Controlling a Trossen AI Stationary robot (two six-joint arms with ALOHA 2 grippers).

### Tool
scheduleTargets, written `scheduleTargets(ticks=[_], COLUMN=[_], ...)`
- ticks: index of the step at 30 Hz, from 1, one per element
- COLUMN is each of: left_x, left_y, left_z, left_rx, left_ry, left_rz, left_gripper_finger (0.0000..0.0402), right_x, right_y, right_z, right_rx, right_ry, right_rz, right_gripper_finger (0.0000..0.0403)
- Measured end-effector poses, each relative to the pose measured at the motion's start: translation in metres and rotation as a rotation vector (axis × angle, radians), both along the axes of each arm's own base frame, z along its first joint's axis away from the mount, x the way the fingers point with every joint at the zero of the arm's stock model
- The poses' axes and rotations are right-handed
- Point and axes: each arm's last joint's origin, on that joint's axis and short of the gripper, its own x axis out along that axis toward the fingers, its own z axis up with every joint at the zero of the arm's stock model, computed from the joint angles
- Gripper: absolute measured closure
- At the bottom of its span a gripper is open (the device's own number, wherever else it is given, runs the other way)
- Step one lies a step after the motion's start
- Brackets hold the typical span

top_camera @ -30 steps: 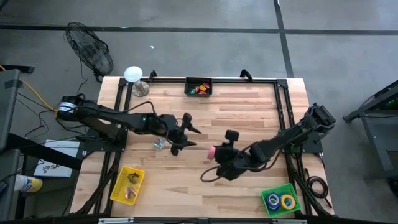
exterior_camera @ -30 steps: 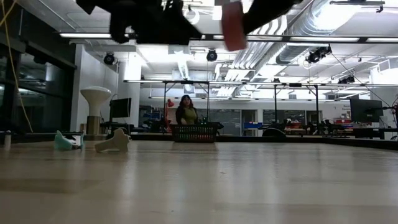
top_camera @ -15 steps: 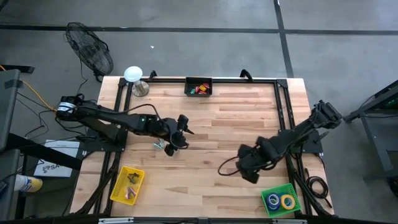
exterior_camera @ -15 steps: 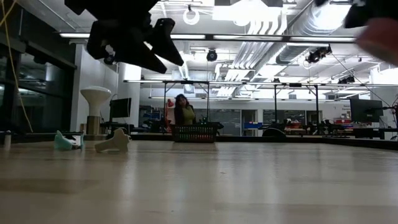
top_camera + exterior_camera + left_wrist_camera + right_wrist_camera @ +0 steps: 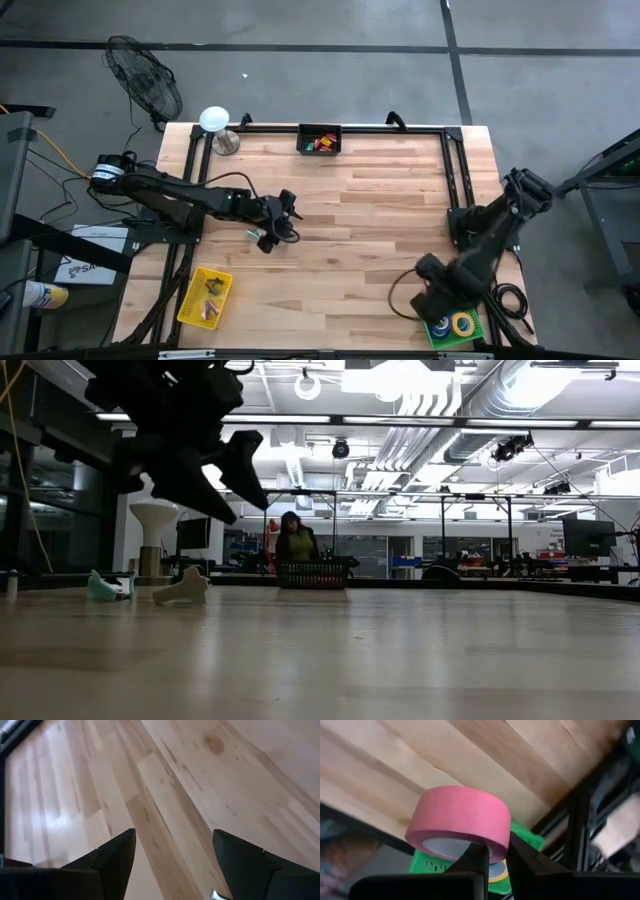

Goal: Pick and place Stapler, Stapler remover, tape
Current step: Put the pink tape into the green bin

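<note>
My right gripper (image 5: 436, 303) hangs over the green basket (image 5: 455, 325) at the table's near right corner, shut on a pink tape roll (image 5: 460, 817). From above, the gripper hides the roll. A blue tape roll (image 5: 439, 321) and a yellow tape roll (image 5: 462, 323) lie in the basket. My left gripper (image 5: 283, 220) is open above the left-middle of the table, just right of two small claw-like pieces (image 5: 257, 235). These show as a teal piece (image 5: 104, 586) and a beige piece (image 5: 181, 588) resting on the wood. My right gripper (image 5: 496, 852) holds the pink roll by its ring wall (image 5: 495, 842). One finger (image 5: 476, 854) is in the open centre and the other (image 5: 519, 854) on the outside. The roll is lifted clear, its flat faces roughly level, above the green basket (image 5: 526, 837).
A yellow basket (image 5: 205, 297) with small items sits near the near left corner. A black basket (image 5: 320, 140) of coloured items stands at the far edge. A white lamp-like stand (image 5: 215, 122) is at the far left corner. A person (image 5: 298, 542) sits in the room beyond.
My right gripper carried the pink roll from the table's middle toward the near right corner, ending over the green basket. My left gripper moved toward the table's left and came down closer to the small claw-like pieces.
</note>
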Motion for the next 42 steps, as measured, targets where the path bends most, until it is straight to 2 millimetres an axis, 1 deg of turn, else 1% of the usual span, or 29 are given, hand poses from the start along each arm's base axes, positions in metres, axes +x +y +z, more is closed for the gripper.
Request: scheduleTargets(ticks=[3, 7, 10, 12, 16, 22, 28, 34, 36, 42], left_x=[-0.002, 0.001, 0.003, 0.004, 0.006, 0.006, 0.006, 0.006, 0.006, 0.006], left_y=[-0.002, -0.002, -0.003, -0.003, -0.004, -0.004, -0.004, -0.004, -0.004, -0.004], left_z=[-0.004, -0.001, 0.002, 0.004, 0.006, 0.006, 0.006, 0.006, 0.006, 0.006], left_rx=[0.003, -0.008, -0.006, -0.015, -0.026, -0.027, -0.027, -0.027, -0.027, -0.027], left_ry=[0.002, -0.053, -0.092, -0.107, -0.135, -0.135, -0.135, -0.135, -0.136, -0.136], left_rz=[-0.011, -0.025, -0.039, -0.053, -0.075, -0.077, -0.077, -0.077, -0.077, -0.077], left_gripper_finger=[0.0142, 0.0142, 0.0142, 0.0142, 0.0142, 0.0142, 0.0142, 0.0142, 0.0142, 0.0142], right_x=[-0.014, -0.032, -0.041, -0.044, -0.045, -0.046, -0.047, -0.052, -0.055, -0.058], right_y=[0.018, 0.039, 0.051, 0.056, 0.059, 0.057, 0.061, 0.069, 0.071, 0.076], right_z=[-0.007, -0.021, -0.031, -0.039, -0.05, -0.061, -0.071, -0.083, -0.086, -0.088], right_rx=[-0.039, -0.109, -0.16, -0.184, -0.251, -0.374, -0.407, -0.442, -0.449, -0.414], right_ry=[0.038, 0.089, 0.12, 0.157, 0.214, 0.259, 0.275, 0.261, 0.26, 0.25], right_rz=[-0.089, -0.191, -0.246, -0.251, -0.245, -0.244, -0.198, -0.162, -0.155, -0.129], right_gripper_finger=[0.037, 0.037, 0.037, 0.037, 0.037, 0.037, 0.037, 0.037, 0.036, 0.0302])
